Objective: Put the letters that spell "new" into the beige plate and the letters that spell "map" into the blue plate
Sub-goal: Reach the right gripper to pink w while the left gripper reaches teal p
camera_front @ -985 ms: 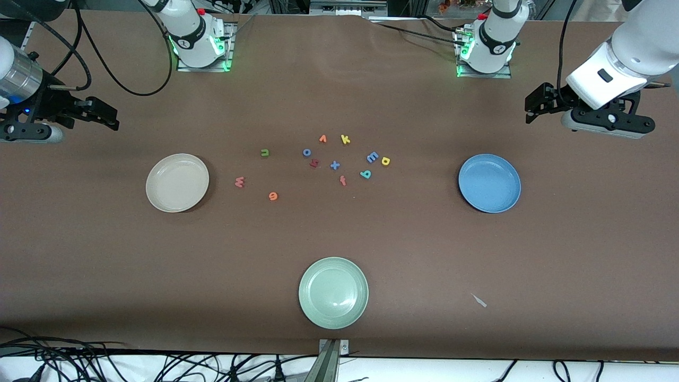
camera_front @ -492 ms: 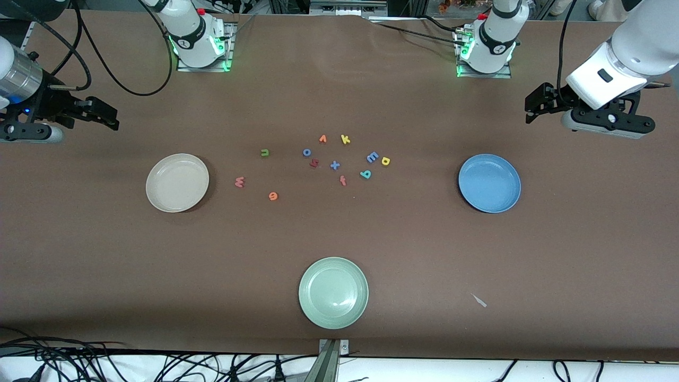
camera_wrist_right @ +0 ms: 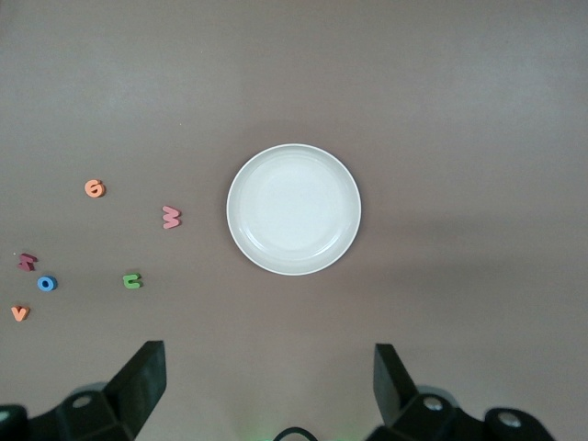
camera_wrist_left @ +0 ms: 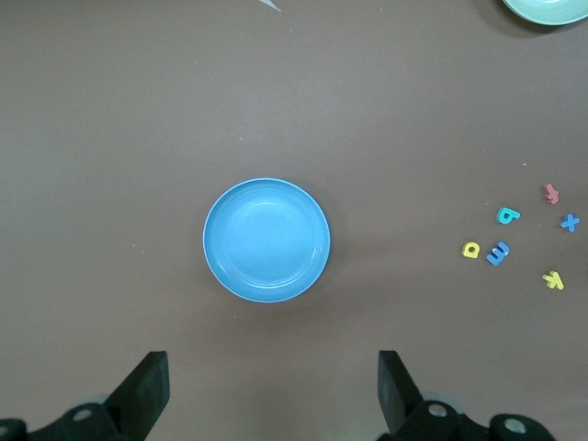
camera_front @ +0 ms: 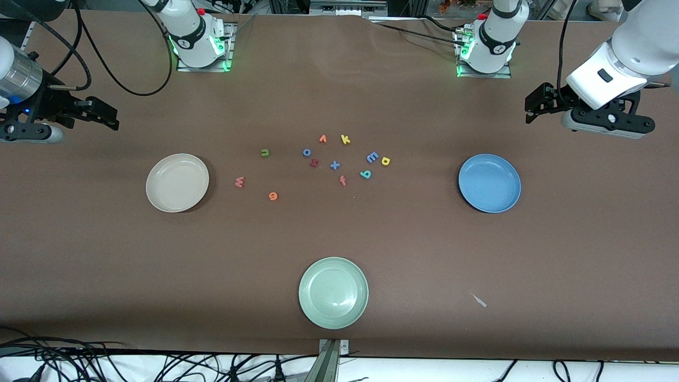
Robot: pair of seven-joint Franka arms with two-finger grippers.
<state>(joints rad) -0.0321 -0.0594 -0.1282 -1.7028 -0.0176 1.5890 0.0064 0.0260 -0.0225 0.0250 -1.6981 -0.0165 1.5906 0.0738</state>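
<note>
The beige plate [camera_front: 177, 183] lies toward the right arm's end and the blue plate [camera_front: 489, 183] toward the left arm's end. Both plates hold nothing. Between them the letters lie loose on the table: green n [camera_front: 264, 153], pinkish w [camera_front: 239, 182], orange e [camera_front: 273, 196], light blue m [camera_front: 373, 157], teal looped letter [camera_front: 365, 173] and yellow looped letter [camera_front: 385, 161]. My left gripper [camera_front: 533, 106] hangs open over bare table beside the blue plate [camera_wrist_left: 266, 241]. My right gripper [camera_front: 109, 114] hangs open over bare table beside the beige plate [camera_wrist_right: 294, 209].
A pale green plate [camera_front: 333, 292] sits nearest the front camera, mid-table. Other letters lie among the cluster: orange v [camera_front: 322, 139], yellow y [camera_front: 345, 139], blue o [camera_front: 306, 153], dark red h [camera_front: 314, 163], blue x [camera_front: 334, 165] and a red letter [camera_front: 343, 181].
</note>
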